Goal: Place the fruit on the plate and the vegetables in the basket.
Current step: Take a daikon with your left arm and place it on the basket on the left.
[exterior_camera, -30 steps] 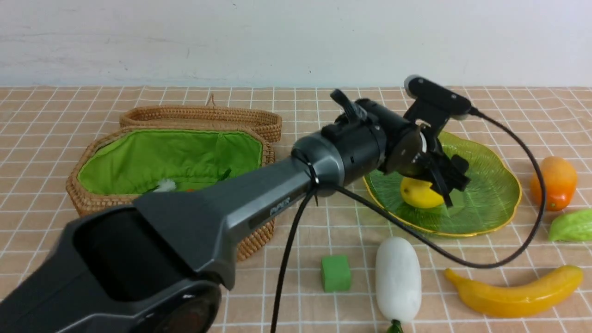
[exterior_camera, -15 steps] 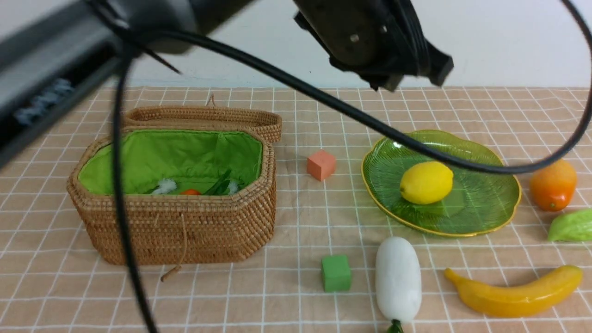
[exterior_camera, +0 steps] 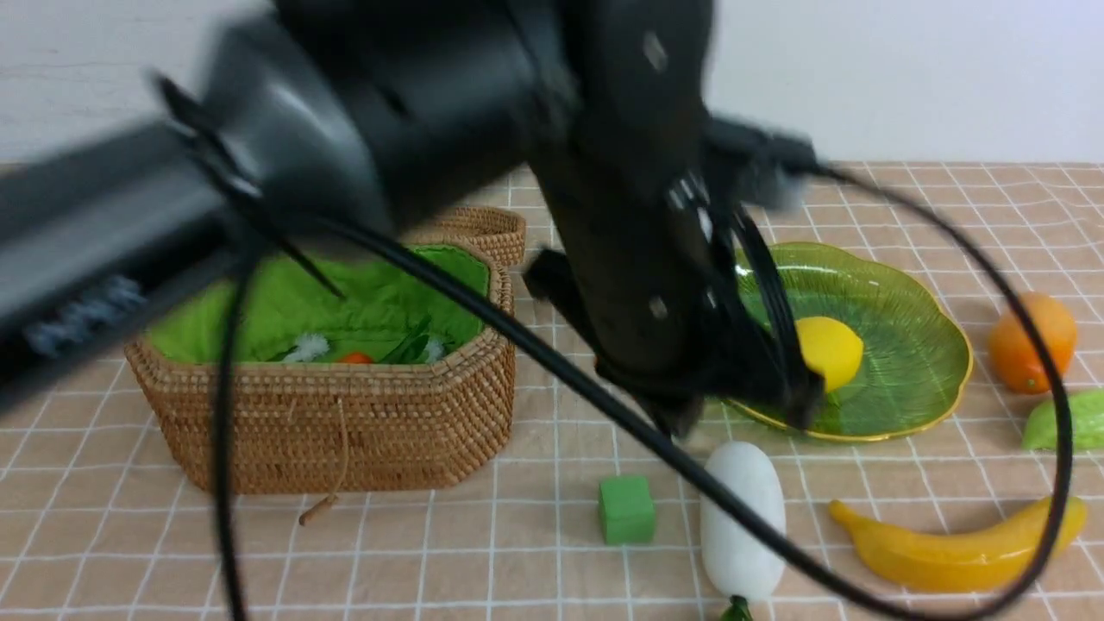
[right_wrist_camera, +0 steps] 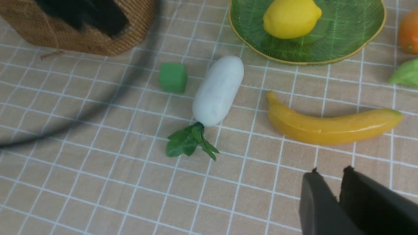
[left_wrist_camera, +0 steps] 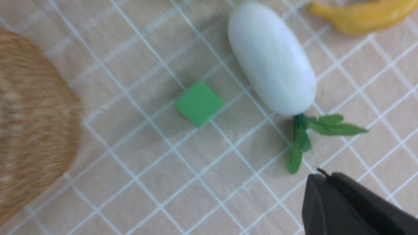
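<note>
A yellow lemon lies on the green plate. To its right the orange mango-like fruit and a light green leafy vegetable rest on the cloth. The banana and the white radish lie near the front. The wicker basket holds a carrot. My left gripper, blurred, hangs shut and empty above the cloth near the radish leaves. My right gripper hovers near the banana, slightly open with nothing between its fingers.
A green cube sits between the basket and the radish. The left arm and its cable cross the middle of the front view, hiding the cloth between basket and plate. The basket's lid lies open behind it.
The left gripper moved up and away from over the plate towards the radish, and has just shut. The right arm has barely moved.
</note>
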Controlling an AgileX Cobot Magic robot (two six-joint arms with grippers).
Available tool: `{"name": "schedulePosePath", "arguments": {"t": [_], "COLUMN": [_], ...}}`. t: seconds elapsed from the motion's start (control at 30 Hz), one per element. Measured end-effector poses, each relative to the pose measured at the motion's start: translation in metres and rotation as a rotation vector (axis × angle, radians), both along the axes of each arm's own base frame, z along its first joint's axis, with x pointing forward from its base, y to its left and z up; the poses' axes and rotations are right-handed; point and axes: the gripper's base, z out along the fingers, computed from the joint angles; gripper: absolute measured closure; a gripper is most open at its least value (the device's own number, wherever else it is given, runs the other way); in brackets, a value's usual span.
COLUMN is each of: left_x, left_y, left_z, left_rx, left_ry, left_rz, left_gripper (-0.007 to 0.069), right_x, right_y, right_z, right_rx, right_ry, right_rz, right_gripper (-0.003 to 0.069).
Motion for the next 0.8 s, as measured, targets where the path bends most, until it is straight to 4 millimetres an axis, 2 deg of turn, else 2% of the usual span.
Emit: {"name": "schedulePosePath", "arguments": {"t": [0.07,0.13,0.23,0.27,0.33,0.37,0.4,0.43,0.5,0.57,0.63,0.73,0.77,0.8], "left_x": [0.002,0.009,0.017,0.021,0.024,0.028,0.028,0.032,0.035,0.04,0.044,0.046,0.046,0.046], "left_y": [-0.025,-0.038,-0.046,-0.049,-0.052,-0.056,-0.057,-0.06,-0.063,-0.066,-0.067,-0.067,-0.066,-0.065], "left_z": [-0.036,-0.062,-0.082,-0.091,-0.101,-0.11,-0.11,-0.116,-0.123,-0.131,-0.142,-0.153,-0.158,-0.157], "left_rx": [0.031,0.033,0.032,0.031,0.025,0.013,0.007,-0.007,-0.011,-0.009,0.015,0.054,0.068,0.072], "left_ry": [0.016,0.023,0.031,0.032,0.031,0.021,0.017,-0.002,-0.022,-0.056,-0.079,-0.086,-0.076,-0.076], "left_rz": [-0.019,0.013,0.062,0.08,0.099,0.104,0.104,0.104,0.098,0.088,0.075,0.07,0.086,0.096], "left_gripper": [0.0591,0.0497,0.0378,0.0306,0.0211,0.0123,0.0112,0.0041,-0.0007,-0.003,-0.0018,0.0048,0.0113,0.0112], "right_x": [-0.007,-0.014,-0.019,-0.021,-0.023,-0.023,-0.023,-0.023,-0.023,-0.023,-0.023,-0.023,-0.023,-0.023], "right_y": [-0.003,-0.006,-0.008,-0.009,-0.009,-0.009,-0.009,-0.009,-0.009,-0.009,-0.009,-0.009,-0.009,-0.009], "right_z": [0.001,0.001,0.0,0.0,-0.001,-0.001,-0.001,-0.001,-0.001,-0.001,-0.001,-0.001,-0.001,-0.001], "right_rx": [0.01,0.016,0.018,0.018,0.017,0.017,0.017,0.017,0.017,0.017,0.017,0.017,0.017,0.018], "right_ry": [-0.019,-0.034,-0.036,-0.036,-0.034,-0.034,-0.034,-0.034,-0.034,-0.034,-0.034,-0.034,-0.033,-0.033], "right_rz": [0.001,0.002,0.003,0.004,0.004,0.004,0.004,0.004,0.004,0.004,0.004,0.004,0.004,0.004], "right_gripper": [0.0532,0.0531,0.0531,0.0531,0.0531,0.0531,0.0531,0.0531,0.0531,0.0531,0.0531,0.0531,0.0531,0.0531]}}
